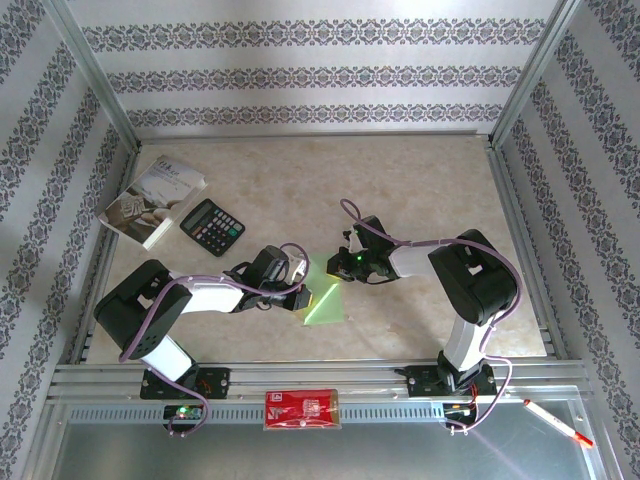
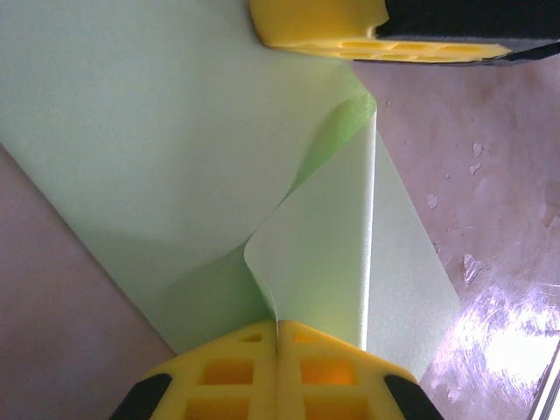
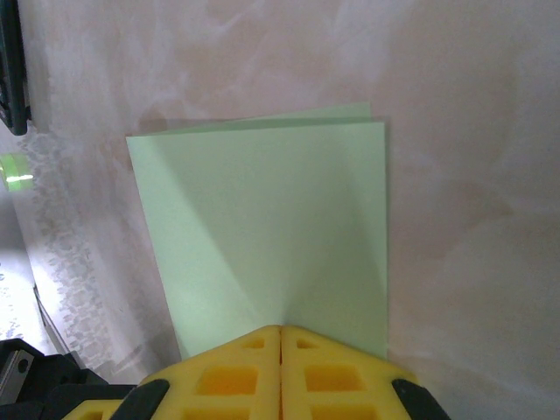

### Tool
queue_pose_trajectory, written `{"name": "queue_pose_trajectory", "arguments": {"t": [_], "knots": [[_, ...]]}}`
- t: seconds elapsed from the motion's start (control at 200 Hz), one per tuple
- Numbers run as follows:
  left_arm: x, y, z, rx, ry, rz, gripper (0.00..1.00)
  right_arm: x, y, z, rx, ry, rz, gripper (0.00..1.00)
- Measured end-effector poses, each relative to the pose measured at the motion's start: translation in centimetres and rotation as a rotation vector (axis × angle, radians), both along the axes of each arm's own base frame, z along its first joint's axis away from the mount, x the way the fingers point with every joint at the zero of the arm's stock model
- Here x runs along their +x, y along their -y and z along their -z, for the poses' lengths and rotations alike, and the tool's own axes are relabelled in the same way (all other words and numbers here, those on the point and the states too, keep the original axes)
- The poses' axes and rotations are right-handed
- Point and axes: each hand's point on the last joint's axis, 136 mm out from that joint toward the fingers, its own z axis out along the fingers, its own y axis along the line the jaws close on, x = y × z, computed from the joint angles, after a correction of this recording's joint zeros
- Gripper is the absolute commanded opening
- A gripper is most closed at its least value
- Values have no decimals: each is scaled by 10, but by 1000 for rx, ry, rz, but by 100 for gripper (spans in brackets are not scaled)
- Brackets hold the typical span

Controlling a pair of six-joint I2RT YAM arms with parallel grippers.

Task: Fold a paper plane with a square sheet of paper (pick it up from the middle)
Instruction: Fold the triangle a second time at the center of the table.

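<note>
The green sheet of paper (image 1: 325, 303) lies partly folded near the middle of the table (image 1: 420, 190), between the two arms. The left jaws are pinched tight on a raised flap of it. The right jaws are closed and rest on top of the sheet.

The left hand (image 1: 301, 296) and right hand (image 1: 337, 268) crowd each other at the middle of the worktop (image 1: 420, 180); booklet (image 1: 155, 200) and calculator (image 1: 212, 226) block the far-left corner; the far right lies open.
</note>
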Motion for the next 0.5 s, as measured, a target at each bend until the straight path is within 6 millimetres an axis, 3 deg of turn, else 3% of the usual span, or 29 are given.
{"name": "queue_pose_trajectory", "arguments": {"t": [0.5], "knots": [[0, 0, 0, 13, -11, -2, 0, 0, 0, 0, 0, 0, 0, 7]]}}
